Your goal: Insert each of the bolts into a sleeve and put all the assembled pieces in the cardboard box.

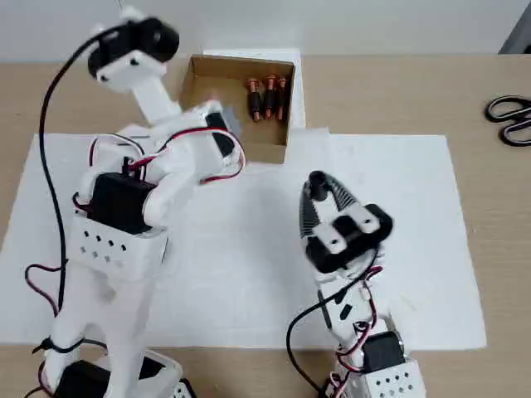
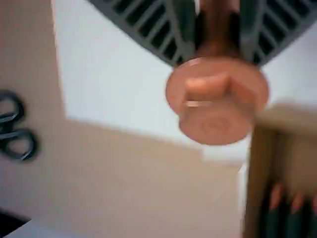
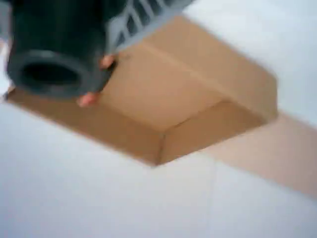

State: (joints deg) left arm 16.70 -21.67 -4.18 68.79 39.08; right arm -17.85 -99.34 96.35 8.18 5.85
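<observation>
Copper-coloured flanged bolt (image 2: 216, 99) is clamped head-out between the left gripper (image 2: 216, 22) fingers, right by the open brown cardboard box (image 1: 217, 79). Three assembled copper bolts in black sleeves (image 1: 267, 97) lie side by side inside the box. Right gripper (image 1: 319, 192) grasps a black cylindrical sleeve (image 3: 59, 34) over the white paper sheet (image 1: 249, 249), near the box. Black scissors (image 1: 510, 118) lie on the wooden table (image 1: 398, 91), well apart.

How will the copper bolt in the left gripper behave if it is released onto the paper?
Likely rigid: the copper bolt looks like solid metal. Its wide round flange suggests it would roll in an arc rather than straight if laid on its side. The left gripper pinches only the smooth shank, so the bolt may slip or swivel in the grip.
</observation>
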